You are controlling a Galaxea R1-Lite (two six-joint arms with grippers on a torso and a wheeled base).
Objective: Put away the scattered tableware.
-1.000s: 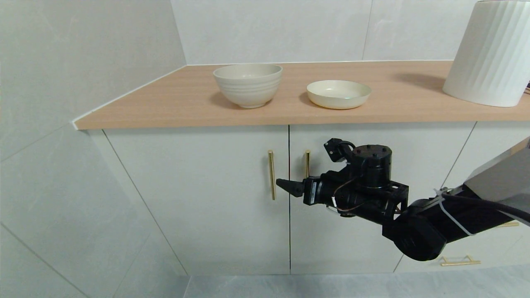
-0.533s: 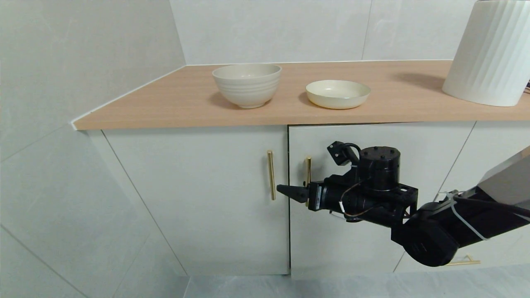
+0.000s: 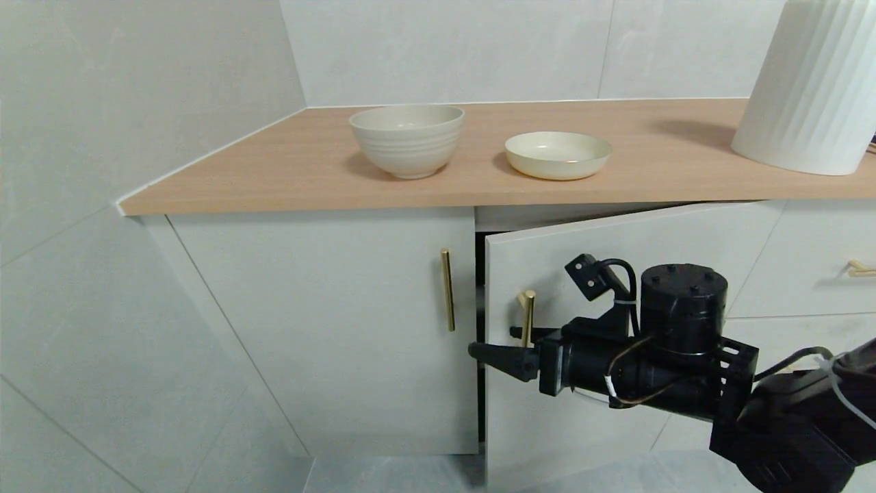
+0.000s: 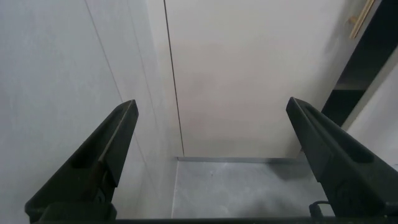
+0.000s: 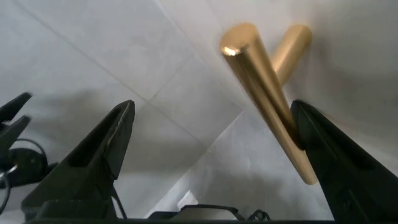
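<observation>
Both tools stand spread. The left tool [image 4: 211,109] is empty and held low, facing the shut left door [image 3: 321,329] and the strip of floor [image 4: 236,186] at its foot. In my judgement it is parked there to stay clear of the other door's swing.

On the surface [image 3: 287,171] above, the deep ribbed bowl [image 3: 407,139] stands upright, with the shallow dish [image 3: 558,155] near it on the right, not touching. Both sit back from the front edge, and neither is yet stowed.

Below the dish, the right door [image 3: 616,236] stands ajar, with a dark gap [image 3: 480,308] between it and the left door. The right tool [image 3: 510,346] straddles the brass handle [image 3: 527,317], one finger on each side. The right wrist view shows the bar lying against one finger, hooked rather than pinched. This is judged to be a pulling hold, used to get at the cupboard interior for the tableware.

Clearance findings:
- **Opening:** it looks too narrow to pass the bowl, so further swing seems to be needed.
- **Hold:** the hooked hold could slip off the handle's free end.
- **Swing path:** the door's free edge swings towards the right arm.

At far right, the tall white ribbed container [image 3: 811,89] stands well apart from the dish, leaving open room on the surface for lifting.
</observation>
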